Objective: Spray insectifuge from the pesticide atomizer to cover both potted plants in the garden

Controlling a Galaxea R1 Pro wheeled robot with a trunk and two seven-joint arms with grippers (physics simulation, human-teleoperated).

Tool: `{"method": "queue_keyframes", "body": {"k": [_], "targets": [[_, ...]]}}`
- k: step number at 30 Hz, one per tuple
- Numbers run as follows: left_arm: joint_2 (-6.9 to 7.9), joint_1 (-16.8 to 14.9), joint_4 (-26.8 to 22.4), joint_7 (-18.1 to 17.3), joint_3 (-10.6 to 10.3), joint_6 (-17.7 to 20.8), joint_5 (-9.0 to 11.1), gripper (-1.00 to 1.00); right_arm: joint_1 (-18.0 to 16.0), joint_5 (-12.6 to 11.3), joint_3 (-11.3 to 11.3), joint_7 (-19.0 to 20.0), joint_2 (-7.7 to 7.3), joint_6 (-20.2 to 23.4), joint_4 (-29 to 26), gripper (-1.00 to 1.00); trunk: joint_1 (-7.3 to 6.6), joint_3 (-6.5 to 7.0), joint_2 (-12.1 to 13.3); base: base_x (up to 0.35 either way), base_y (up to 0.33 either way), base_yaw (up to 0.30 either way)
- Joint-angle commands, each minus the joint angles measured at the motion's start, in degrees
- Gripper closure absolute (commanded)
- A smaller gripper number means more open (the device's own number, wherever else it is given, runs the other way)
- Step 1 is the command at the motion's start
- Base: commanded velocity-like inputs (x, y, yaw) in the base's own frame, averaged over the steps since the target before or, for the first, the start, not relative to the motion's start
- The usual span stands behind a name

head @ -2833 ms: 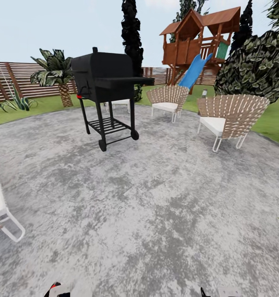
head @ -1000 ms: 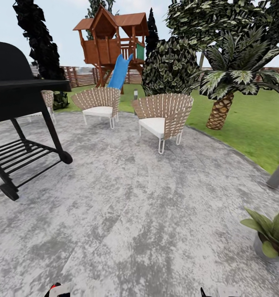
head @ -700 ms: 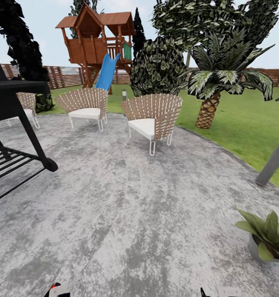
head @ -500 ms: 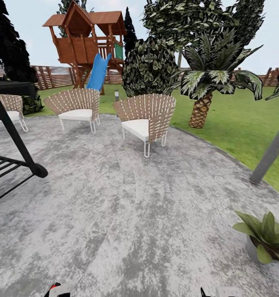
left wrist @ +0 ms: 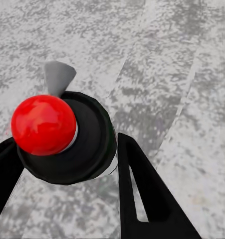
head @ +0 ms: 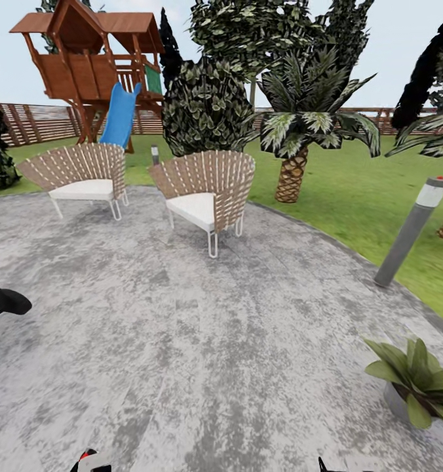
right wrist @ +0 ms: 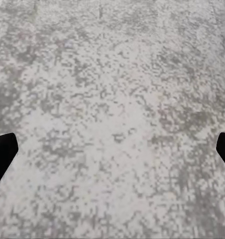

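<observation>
**Step in hand.** Judged as the approach to the first potted plant [head: 415,387]. It is a low rosette of broad olive leaves in a grey pot, standing on the grey patio [head: 202,354] close to the patio's edge. Seen from the head, the plant is low and to the robot's right, so the base is not yet squared to it.

**Doing it well.** The base should turn further toward the plant and stop near it, so that the left arm can bring the spout above the leaves. The spray should then pass across the whole rosette, not just one side. The grey lamp post [head: 407,233] stands beyond the plant, on the lawn side. The wicker chair [head: 205,190] is well apart from it, so the way to the plant looks open. A second plant is not to be seen here and will need finding.

**Left hand** [left wrist: 67,149]. Its dark fingers [left wrist: 147,199] stand either side of a round dark body with a red knob and a grey spout. I judge this to be the pesticide atomizer [left wrist: 92,144]. The fingers are drawn in against it and appear to pinch it, above the paving well short of the plant.

**Right hand** [right wrist: 112,149]. The fingertips [right wrist: 2,154] are spread wide, nothing lies between them, and bare paving shows below.
</observation>
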Motion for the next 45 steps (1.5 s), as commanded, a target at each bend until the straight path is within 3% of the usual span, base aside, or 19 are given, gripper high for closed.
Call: {"method": "queue_keyframes", "body": {"k": [1, 23, 35, 45], "targets": [[0.01, 0.0, 0.0, 0.1, 0.0, -0.2, 0.1, 1.0, 0.0, 0.5, -0.2, 0.0, 0.04, -0.2, 0.0, -1.0, 0.02, -0.05, 0.0, 0.294, 0.216, -0.268], [0.01, 0.0, 0.0, 0.1, 0.0, -0.2, 0.1, 1.0, 0.0, 0.5, -0.2, 0.0, 0.05, -0.2, 0.1, -1.0, 0.02, -0.05, 0.0, 0.283, 0.199, -0.268], [0.01, 0.0, 0.0, 0.1, 0.0, -0.2, 0.1, 1.0, 0.0, 0.5, -0.2, 0.0, 0.04, -0.2, 0.1, -1.0, 0.02, -0.05, 0.0, 0.245, 0.027, -0.268], [0.01, 0.0, 0.0, 0.1, 0.0, -0.2, 0.1, 1.0, 0.0, 0.5, -0.2, 0.0, 0.04, -0.2, 0.1, -1.0, 0.02, -0.05, 0.0, 0.067, 0.0, -0.268]]}}
